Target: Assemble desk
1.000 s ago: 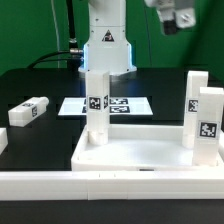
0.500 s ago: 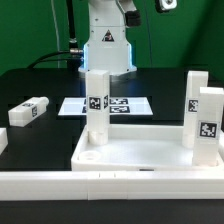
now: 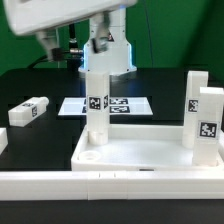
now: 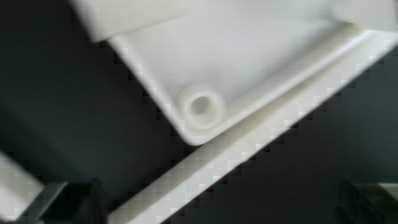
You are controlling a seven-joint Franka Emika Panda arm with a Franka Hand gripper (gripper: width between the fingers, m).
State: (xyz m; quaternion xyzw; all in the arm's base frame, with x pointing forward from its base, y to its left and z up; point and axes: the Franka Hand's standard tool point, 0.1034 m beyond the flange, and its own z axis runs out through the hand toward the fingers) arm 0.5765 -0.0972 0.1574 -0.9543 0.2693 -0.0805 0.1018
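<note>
Hand [image 4: 217, 198]: released, jaws wide, nothing between them. In the exterior view it is only a blur at the upper left.

Desk slab [image 3: 140, 150]: lower centre of the frame, behind a low rail [image 3: 40, 186].

Legs: one upright leg [image 3: 95, 105] at the slab's rear left, and two right-hand legs [image 3: 196, 108] standing. A loose leg [image 3: 28, 111] lies flat at the left, well apart from the slab.

Wrist view: an empty corner socket [image 4: 205, 105].

Risks, as judged:
- A reach for the loose leg could clip the upright leg.
- An off-centre grip could tilt the loose leg and jam it at the socket.
</note>
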